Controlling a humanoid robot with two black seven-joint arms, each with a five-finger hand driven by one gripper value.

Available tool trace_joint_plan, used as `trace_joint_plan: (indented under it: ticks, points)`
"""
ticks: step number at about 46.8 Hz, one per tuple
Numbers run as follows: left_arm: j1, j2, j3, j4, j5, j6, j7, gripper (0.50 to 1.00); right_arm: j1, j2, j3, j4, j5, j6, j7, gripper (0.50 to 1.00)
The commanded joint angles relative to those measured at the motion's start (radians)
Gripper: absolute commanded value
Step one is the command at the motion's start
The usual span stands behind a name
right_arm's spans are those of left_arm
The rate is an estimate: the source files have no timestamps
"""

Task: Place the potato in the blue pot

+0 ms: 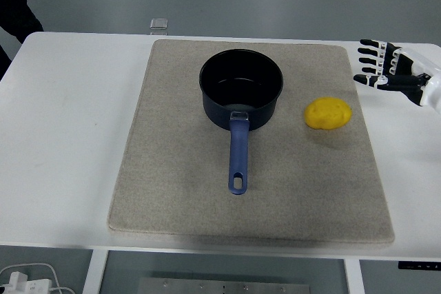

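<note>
A white table (69,135) fills most of the view, its near edge running across the bottom; a grey mat (172,204) covers the middle, leaving a broad bare strip on the left, a narrower one on the right and a thin band along the far side. The blue pot (241,98) stands on the far half of the mat, roughly central, its mouth open upward and its handle (238,160) pointing toward the near edge; the mat near of the handle tip is bare, as is the mat to the left of the pot. The potato (329,113), yellow and rounded, lies on the mat to the right of the pot, apart from it and near the mat's right edge; open mat lies between the two. The right hand (393,74) shows at the far right, beyond the mat's right edge and farther off than the potato, not touching it; its fingers (372,53) are spread apart, pointing left, and grip nothing; the wrist and arm are cut off by the right edge. A small clear block (159,25) sits at the table's far edge, left of the pot; what it is cannot be made out. A dark sleeve (14,5) of a person shows at the top left corner, mostly cut off; white cables (27,277) lie below the table at the bottom left, partly out of frame.
</note>
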Motion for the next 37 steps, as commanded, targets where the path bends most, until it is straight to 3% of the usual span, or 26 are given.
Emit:
trace_joint_plan:
  ticks: [1, 11, 20, 37]
  points:
    - [-0.001, 0.0, 0.0, -0.001, 0.0, 0.0, 0.0, 0.996, -0.012, -0.007, -0.001, 0.021, -0.062, 0.001, 0.002, 0.928]
    - [-0.001, 0.0, 0.0, 0.004, 0.0, 0.0, 0.0, 0.996, -0.034, -0.004, -0.028, 0.056, -0.156, -0.023, 0.008, 0.928]
    - [-0.001, 0.0, -0.001, 0.004, 0.0, 0.0, 0.0, 0.996, -0.041, 0.007, -0.053, 0.056, -0.269, -0.118, 0.091, 0.928]
    - [-0.001, 0.0, 0.0, 0.003, 0.0, 0.0, 0.0, 0.996, -0.041, 0.047, -0.073, 0.052, -0.294, -0.195, 0.114, 0.928]
